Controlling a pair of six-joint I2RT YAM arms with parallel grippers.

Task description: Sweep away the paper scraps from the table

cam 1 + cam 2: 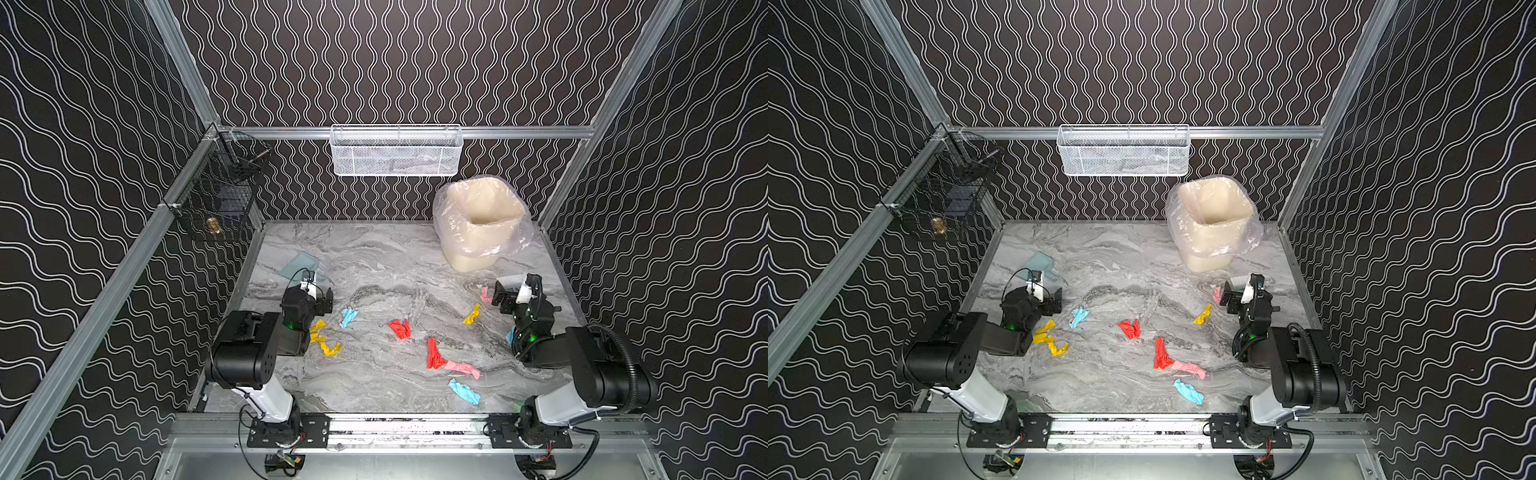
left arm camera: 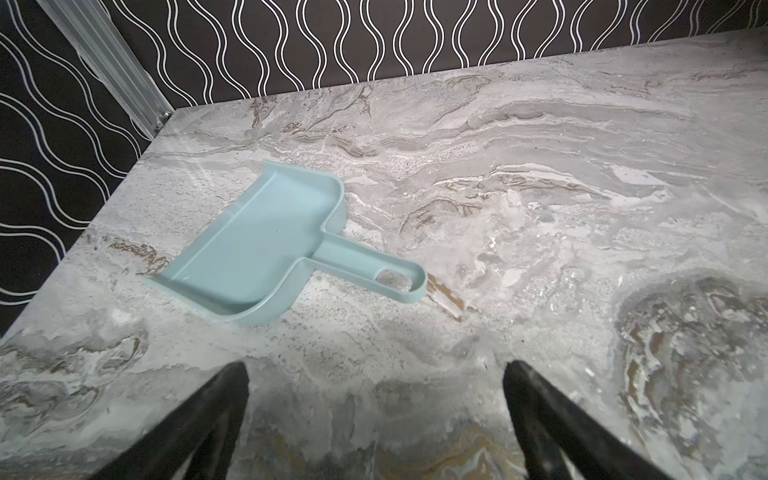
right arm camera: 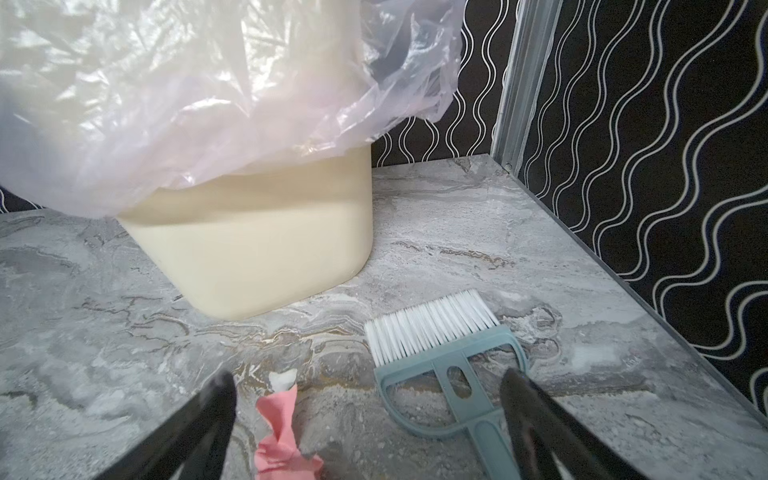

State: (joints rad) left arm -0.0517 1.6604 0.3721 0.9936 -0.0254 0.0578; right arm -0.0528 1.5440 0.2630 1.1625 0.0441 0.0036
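Table (image 1: 395, 257) clearing has, in my judgement, not started; everything is left to do. The lined bin (image 1: 478, 224) stands at the far right corner, and its inside bottom is hard to make out. The dustpan (image 2: 266, 245) lies flat near the far left edge, ahead of the left end effector (image 2: 376, 368), whose jaws are released wide and hold nothing. The brush (image 3: 436, 332) lies near the bin, its handle under the right end effector (image 3: 368, 376), also released and empty; contact cannot be told. The paper scraps (image 1: 400, 328) lie scattered over the table's middle and near half, none gathered. In both top views the right arm covers most of the brush and half hides a blue scrap.
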